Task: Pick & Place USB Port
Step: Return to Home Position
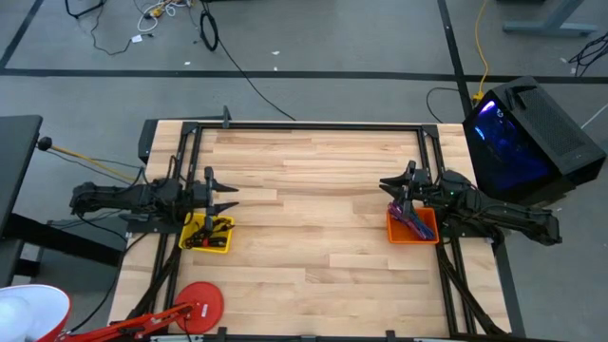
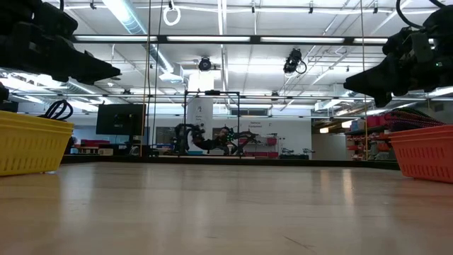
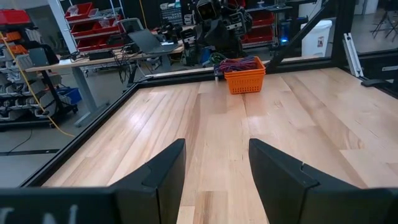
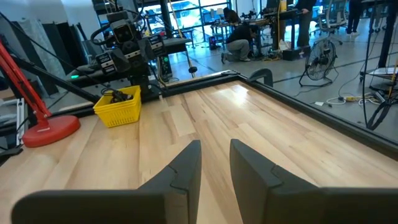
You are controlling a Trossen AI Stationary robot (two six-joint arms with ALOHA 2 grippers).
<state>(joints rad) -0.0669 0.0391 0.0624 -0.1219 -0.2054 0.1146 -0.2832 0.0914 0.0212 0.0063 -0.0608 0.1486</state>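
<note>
Now cables (image 1: 201, 233) lie in yellow bin (image 1: 206, 251), orange bin (image 1: 404, 238); left claw (image 1: 233, 198), right claw (image 1: 384, 190) spread

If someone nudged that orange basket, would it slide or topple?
Probably slide: the orange basket looks low and wide on the smooth wooden table. It seems light, being thin open mesh holding only cables, so a gentle push may move it.

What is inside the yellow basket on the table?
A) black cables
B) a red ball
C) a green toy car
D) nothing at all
A: in the high view, the yellow plastic basket on the table's left side holds a tangle of black cables, and the right wrist view shows them poking over its rim.
</note>
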